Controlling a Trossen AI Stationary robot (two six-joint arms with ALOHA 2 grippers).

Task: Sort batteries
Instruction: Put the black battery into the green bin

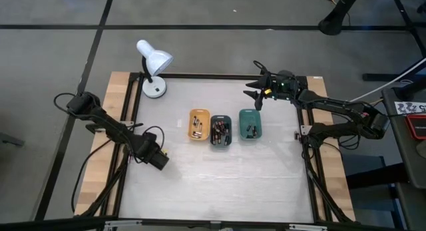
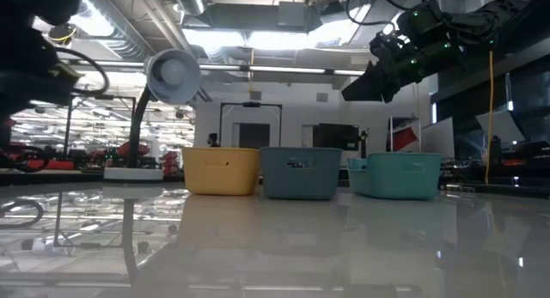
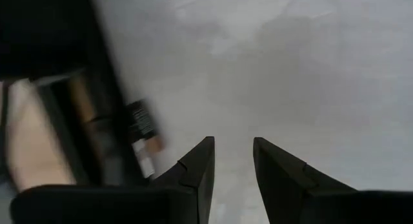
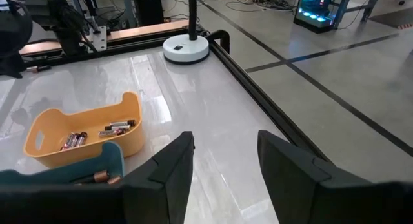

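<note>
- White tabletop (image 1: 219, 178) sits in a black frame on a grey floor marked with dark lines.
- Three small trays stand in a row mid-table: orange tray (image 1: 198, 124) on the left, dark teal tray (image 1: 221, 132) in the middle, green tray (image 1: 251, 124) on the right, close together.
- Batteries (image 1: 220, 130) lie inside all three trays; most are in the dark teal one.
- White desk lamp (image 1: 154, 66) stands at the far left corner.
- Left gripper (image 1: 160, 159) moves low near the table's left edge, fingers apart, holding nothing.
- Right gripper (image 1: 255, 89) hangs above the far side, just beyond the green tray, fingers apart, empty.
</note>
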